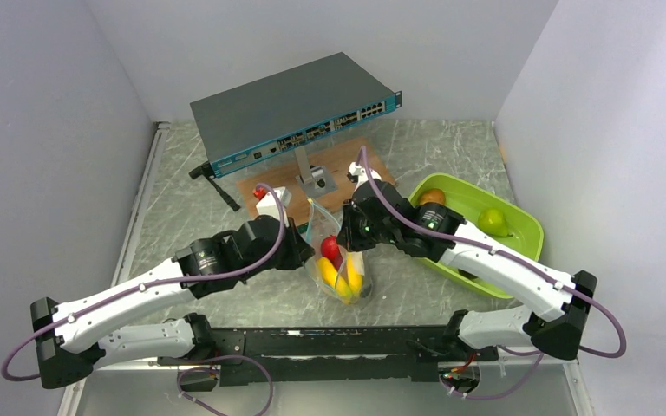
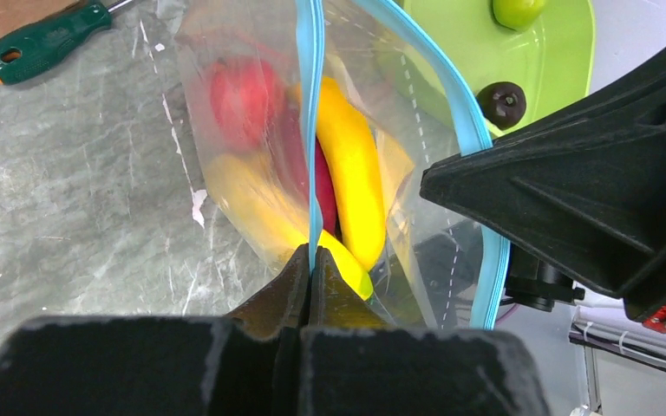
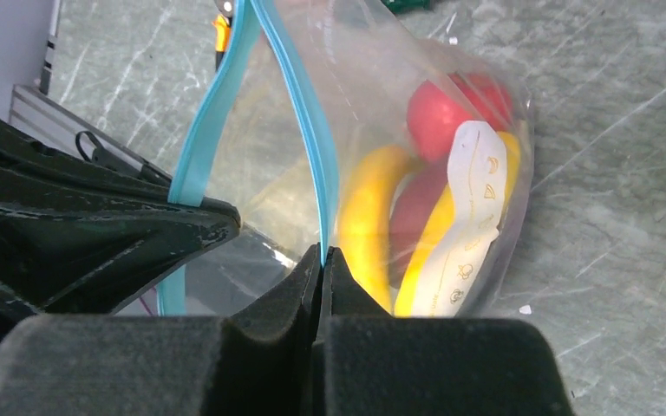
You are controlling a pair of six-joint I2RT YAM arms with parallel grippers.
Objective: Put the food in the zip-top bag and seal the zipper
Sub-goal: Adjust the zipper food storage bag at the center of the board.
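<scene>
Two robot arms hold a clear zip-top bag [image 1: 344,276] at the centre of the overhead frame, its base apparently resting on the marbled surface [image 1: 182,199]. The left gripper [image 2: 312,260], jaws clenched, pinches one lip of the teal zipper [image 2: 310,130] at the lower centre of its wrist view. The right gripper [image 3: 323,256], jaws likewise clamped, grips the opposite lip, so the mouth stands parted between them. Inside lie two yellow bananas [image 2: 351,165], a red apple [image 2: 238,91] and a darker reddish piece [image 2: 325,186]. A green pear [image 1: 492,221] and a brown round fruit [image 2: 503,102] sit in the lime-green tray [image 1: 520,227] at the right of the overhead frame, outside the bag. With both arms occupied, fetching that fruit would likely mean one of them releasing its lip, and the limp plastic could then fold shut or slump, letting a banana slide out. The thin strip offers little purchase and might slip from either pinch if the arms pull apart too hard. Should the lips meet out of line when pressed, the zipper could close only partway
</scene>
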